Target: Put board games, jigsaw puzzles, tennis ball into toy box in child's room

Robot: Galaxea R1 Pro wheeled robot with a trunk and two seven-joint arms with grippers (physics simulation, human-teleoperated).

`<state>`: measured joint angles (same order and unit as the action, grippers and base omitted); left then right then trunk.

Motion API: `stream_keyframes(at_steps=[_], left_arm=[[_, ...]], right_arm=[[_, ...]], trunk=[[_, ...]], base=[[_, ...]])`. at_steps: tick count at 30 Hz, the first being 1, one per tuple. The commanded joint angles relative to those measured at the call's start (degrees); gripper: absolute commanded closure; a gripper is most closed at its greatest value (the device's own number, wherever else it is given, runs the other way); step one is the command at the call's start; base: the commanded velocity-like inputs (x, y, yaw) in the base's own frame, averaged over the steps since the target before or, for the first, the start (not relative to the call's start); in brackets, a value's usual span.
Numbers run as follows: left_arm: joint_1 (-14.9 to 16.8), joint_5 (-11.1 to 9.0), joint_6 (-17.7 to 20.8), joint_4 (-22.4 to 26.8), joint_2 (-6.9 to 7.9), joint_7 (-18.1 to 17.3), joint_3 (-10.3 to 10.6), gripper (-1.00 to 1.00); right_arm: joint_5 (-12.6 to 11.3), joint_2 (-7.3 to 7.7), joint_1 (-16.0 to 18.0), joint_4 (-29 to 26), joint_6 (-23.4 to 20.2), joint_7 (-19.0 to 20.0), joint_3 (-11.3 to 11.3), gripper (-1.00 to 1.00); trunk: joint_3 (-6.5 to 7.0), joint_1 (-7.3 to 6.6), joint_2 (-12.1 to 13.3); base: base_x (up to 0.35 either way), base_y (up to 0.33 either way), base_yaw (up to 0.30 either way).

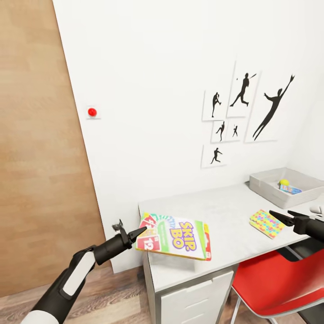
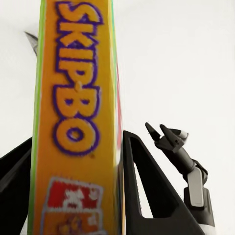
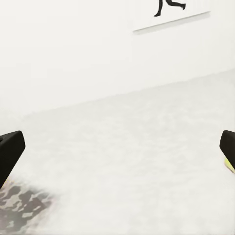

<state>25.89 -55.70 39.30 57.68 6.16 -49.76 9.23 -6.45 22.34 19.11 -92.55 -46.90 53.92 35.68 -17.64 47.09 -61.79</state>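
skip-bo box pinched by left gripper, seemingly above table

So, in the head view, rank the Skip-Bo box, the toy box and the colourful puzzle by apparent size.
Largest to smallest:
1. Toy box and Skip-Bo box: look alike, and the Skip-Bo box is nearer the camera, so unranked.
2. Puzzle.

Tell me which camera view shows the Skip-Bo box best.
Head view: the whole Skip-Bo box shows, held by the left gripper over the white table's edge. Left wrist view gives just its orange side edge, close between the fingers.
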Motion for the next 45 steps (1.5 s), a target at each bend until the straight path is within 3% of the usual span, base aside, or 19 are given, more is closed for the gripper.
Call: stream_keyframes(at_steps=[1, 5, 8, 10, 13, 16, 20, 25, 27, 30, 39, 45], left_arm=[[-0.39, -0.37, 0.95, 2.38, -0.26, 1.97, -0.24, 1.00], [0.69, -2.98, 5.48, 9.18, -3.13, 13.22, -1.31, 1.00], [2.16, -8.81, 5.90, 12.30, -4.05, 28.36, -3.03, 1.00], [2.87, -11.55, 5.28, 15.30, -4.35, 35.43, -4.35, 1.00], [3.24, -12.53, 5.24, 17.20, -4.84, 38.50, -4.93, 1.00], [4.02, -13.30, 5.26, 19.32, -5.68, 41.68, -5.52, 1.00], [4.14, -13.75, 5.62, 20.81, -5.81, 42.67, -5.63, 1.00], [2.15, -18.88, 6.73, 25.49, -4.74, 42.98, -6.10, 1.00], [0.63, -20.65, 6.88, 26.49, -4.03, 43.03, -7.65, 1.00], [-0.50, -21.76, 7.10, 27.16, -3.58, 43.02, -9.17, 1.00], [-3.51, -22.43, 7.33, 28.48, -3.09, 42.75, -10.44, 1.00], [-5.73, -22.56, 7.34, 29.43, -1.39, 42.20, -11.86, 1.00]], right_arm=[[-0.28, 0.00, 0.05, 0.00, -0.38, 0.04, 0.03, -1.00], [-0.25, 0.06, 0.05, 0.00, -0.19, 1.72, 0.30, -1.00], [-0.24, 0.40, 0.05, 0.00, 0.28, 5.89, 0.66, -1.00], [-0.18, 0.52, 0.05, 0.00, 0.41, 7.00, 0.79, -1.00], [-0.16, 0.56, 0.05, 0.00, 0.47, 7.40, 1.06, -1.00], [-0.15, 0.62, 0.05, 0.00, 0.56, 7.77, 2.94, -1.00], [-0.15, 0.63, 0.06, 0.00, 0.77, 7.84, 3.43, -1.00], [-0.14, 0.57, 0.05, 0.00, 1.33, 7.86, 3.57, -1.00], [-0.14, 0.49, 0.05, 0.00, 1.44, 7.86, 3.59, -1.00], [-0.14, 0.25, 0.05, 0.00, 1.53, 7.87, 3.55, -1.00], [-0.14, 0.00, 0.05, 0.00, 1.63, 7.87, 3.56, -1.00], [-0.14, -0.13, 0.05, 0.00, 1.64, 7.84, 3.57, -1.00]], trunk=[[0.11, -0.22, 0.37], [0.83, -1.10, 1.97], [1.37, -1.76, 3.18], [1.73, -2.20, 3.98], [2.27, -2.86, 5.18], [2.81, -3.52, 6.39], [3.52, -4.39, 7.99], [4.42, -5.49, 10.00], [4.78, -5.93, 10.80], [5.32, -6.59, 12.00], [6.93, -8.57, 15.61], [8.01, -9.88, 18.02]], base=[[0.000, 0.000, 0.000], [0.000, 0.000, 0.000], [0.000, 0.000, 0.000], [0.000, 0.000, 0.000], [0.000, 0.000, 0.000], [0.000, 0.000, 0.000], [0.000, 0.000, 0.000], [0.000, 0.000, 0.000], [0.000, 0.000, 0.000], [0.000, 0.000, 0.000], [0.000, 0.000, 0.000], [0.000, 0.000, 0.000]])
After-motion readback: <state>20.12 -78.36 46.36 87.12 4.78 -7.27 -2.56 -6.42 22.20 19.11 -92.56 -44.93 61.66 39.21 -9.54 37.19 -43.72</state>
